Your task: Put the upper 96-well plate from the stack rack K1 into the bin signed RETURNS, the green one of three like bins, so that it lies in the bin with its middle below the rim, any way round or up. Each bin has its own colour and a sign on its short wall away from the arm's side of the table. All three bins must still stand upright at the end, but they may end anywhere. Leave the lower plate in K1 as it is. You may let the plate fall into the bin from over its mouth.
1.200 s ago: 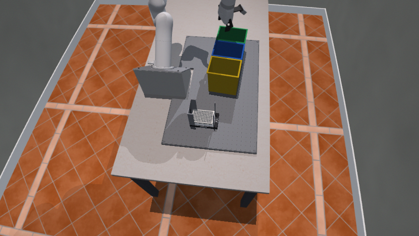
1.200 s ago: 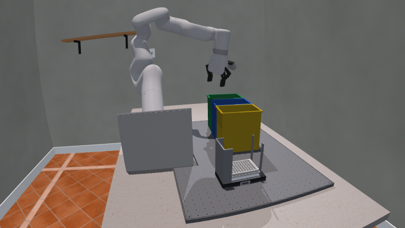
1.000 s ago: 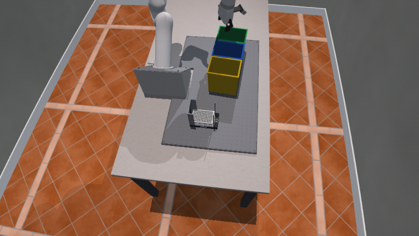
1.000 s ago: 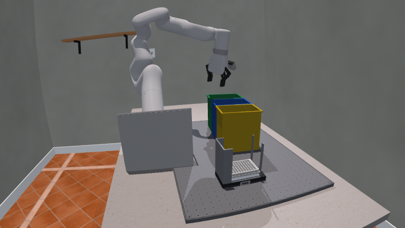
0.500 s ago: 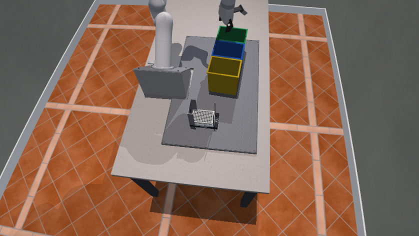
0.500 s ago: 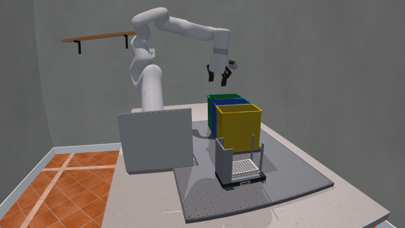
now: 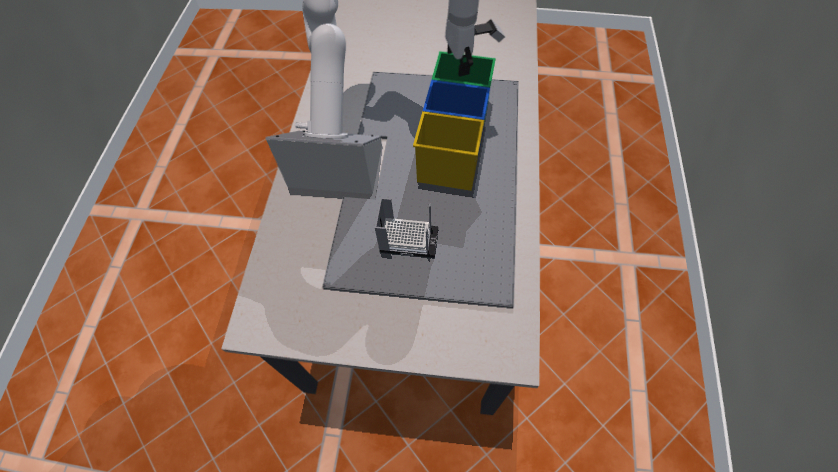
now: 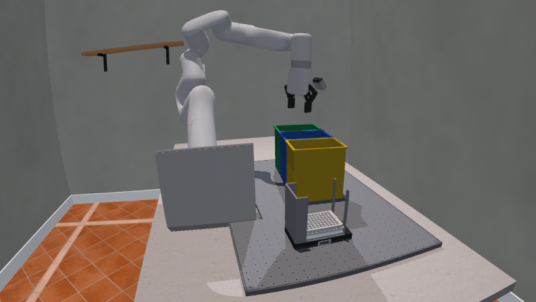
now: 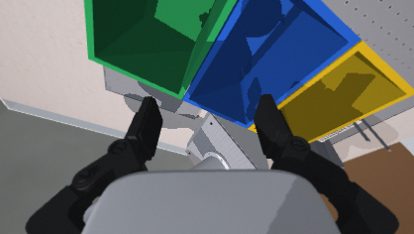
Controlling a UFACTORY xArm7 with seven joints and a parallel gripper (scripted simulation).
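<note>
My gripper (image 8: 299,103) is open and empty. It hangs high above the row of bins, over the green bin (image 8: 294,129). In the top view the gripper (image 7: 465,65) stands over the green bin (image 7: 457,69). In the wrist view the fingers frame the green bin (image 9: 154,45) and the blue bin (image 9: 267,64). Inside the green bin I see only its floor and shadows. Rack K1 (image 8: 318,221) stands near the front of the grey baseplate. A white 96-well plate (image 7: 406,233) lies on top in it, with a second white layer under it (image 8: 323,233).
The blue bin (image 7: 456,99) and the yellow bin (image 7: 448,149) stand upright in a row with the green one, touching. A large grey panel (image 8: 206,185) stands at the arm's base, left of the bins. A wooden shelf (image 8: 131,48) hangs on the back wall.
</note>
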